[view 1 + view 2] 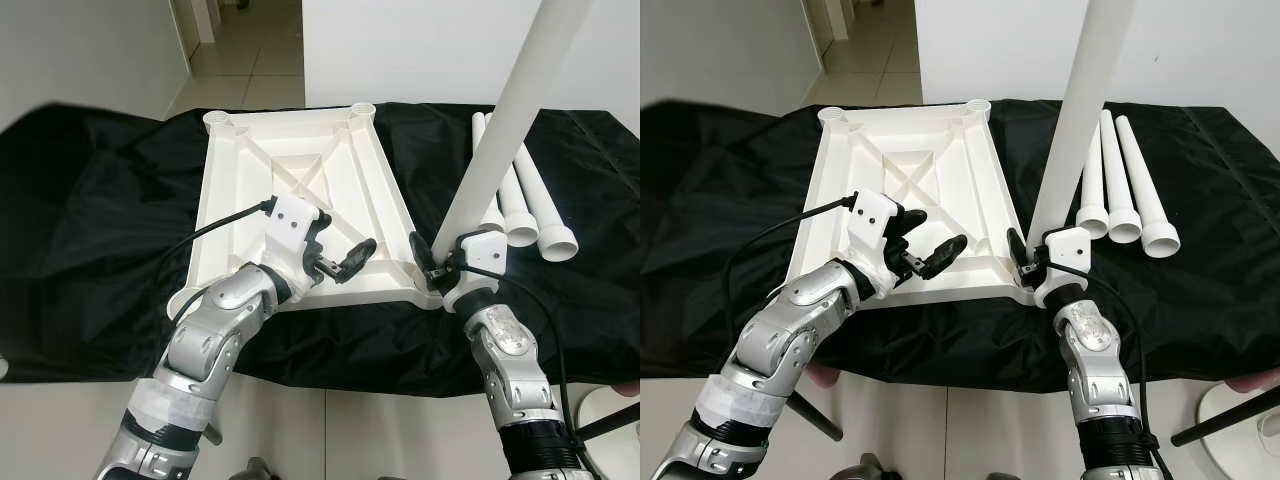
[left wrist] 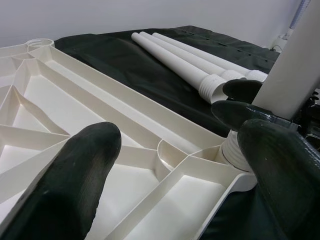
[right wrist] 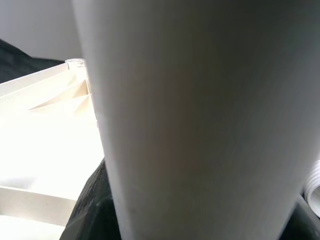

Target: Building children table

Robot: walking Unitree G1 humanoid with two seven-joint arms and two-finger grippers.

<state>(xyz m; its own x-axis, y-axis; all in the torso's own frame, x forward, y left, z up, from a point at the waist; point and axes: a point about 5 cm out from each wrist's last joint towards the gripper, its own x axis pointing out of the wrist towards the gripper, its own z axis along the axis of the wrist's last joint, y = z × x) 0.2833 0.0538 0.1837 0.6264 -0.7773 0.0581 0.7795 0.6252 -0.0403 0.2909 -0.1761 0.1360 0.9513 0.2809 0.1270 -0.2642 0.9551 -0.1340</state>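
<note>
So the white tabletop (image 1: 300, 190) is lying upside down, ribs up, on a worktop covered with a black cloth (image 1: 90, 210). At the tabletop's near edge the left gripper (image 1: 340, 262) is hovering just over the rim with its fingers (image 2: 75, 185) spread apart, not holding anything. Right beside it, at the tabletop's near right corner, the right gripper (image 1: 432, 262) is closing its fingers around the bottom of a long white leg (image 1: 505, 120). That leg is standing up out of the corner socket, leaning a bit away from the tabletop, and its threaded end is sitting right at the socket; can't tell if it's actually screwed in.

Further back, off the tabletop's right side, three more spare legs (image 1: 530, 200) are lying side by side on the cloth, wide threaded ends pointing toward the near side. At the tabletop's far edge, two round corner sockets (image 1: 362, 109) are sitting open. Beyond that, a white wall and tiled floor.
</note>
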